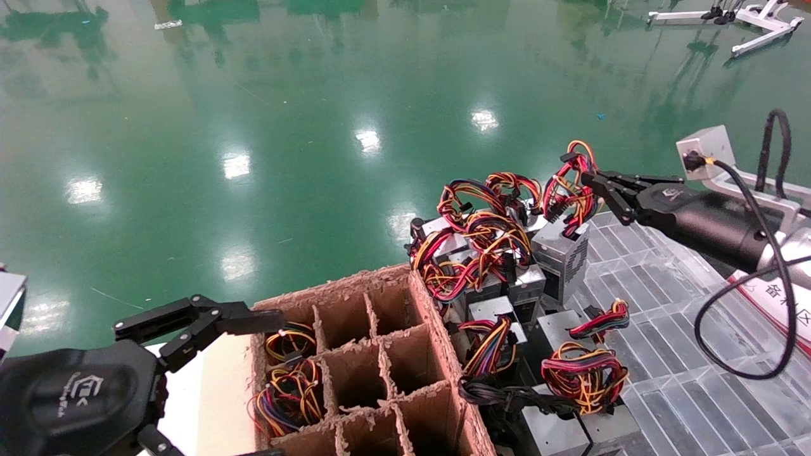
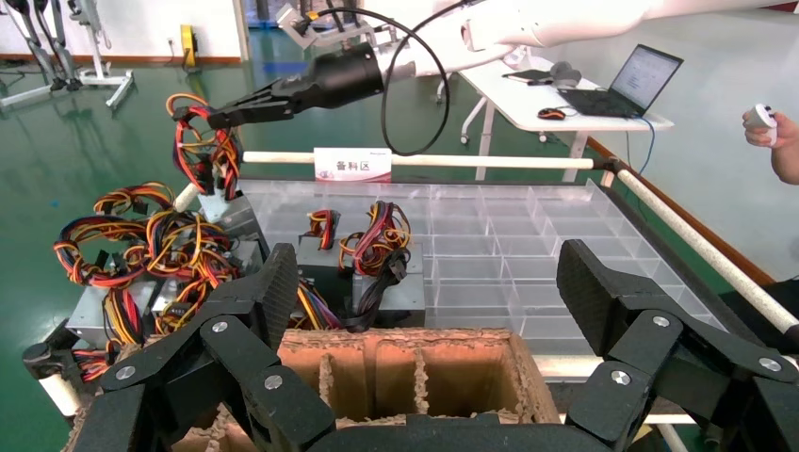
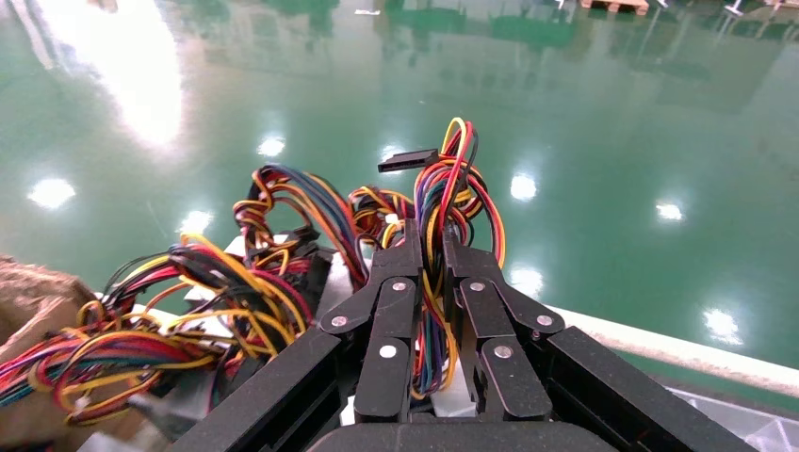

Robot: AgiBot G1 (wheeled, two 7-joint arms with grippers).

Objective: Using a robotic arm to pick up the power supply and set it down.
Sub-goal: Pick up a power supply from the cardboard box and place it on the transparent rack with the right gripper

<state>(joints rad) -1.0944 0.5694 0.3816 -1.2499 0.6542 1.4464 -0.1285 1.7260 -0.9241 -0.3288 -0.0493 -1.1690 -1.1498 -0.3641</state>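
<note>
My right gripper [image 1: 592, 180] is shut on the looped red-yellow-black wire bundle [image 1: 570, 190] of one power supply [image 1: 561, 253]. That grey metal box with a black vent panel hangs by its wires at the far side of the pile. In the right wrist view the wires [image 3: 452, 179] run between the closed fingers [image 3: 400, 282] of the right gripper [image 3: 432, 250]. The left wrist view shows the same grip from afar, right gripper [image 2: 221, 118] on the bundle [image 2: 203, 155]. My left gripper [image 1: 279, 386] [image 2: 429, 282] hangs open and empty over the brown cardboard divider box [image 1: 405, 285].
Several more power supplies [image 1: 481, 253] with tangled wires lie between the cardboard box and a clear plastic divider tray [image 1: 671, 354]. Two cells of the cardboard box hold wire bundles [image 1: 288, 380]. A white rail with a sign [image 2: 353, 165] edges the tray. Green floor lies beyond.
</note>
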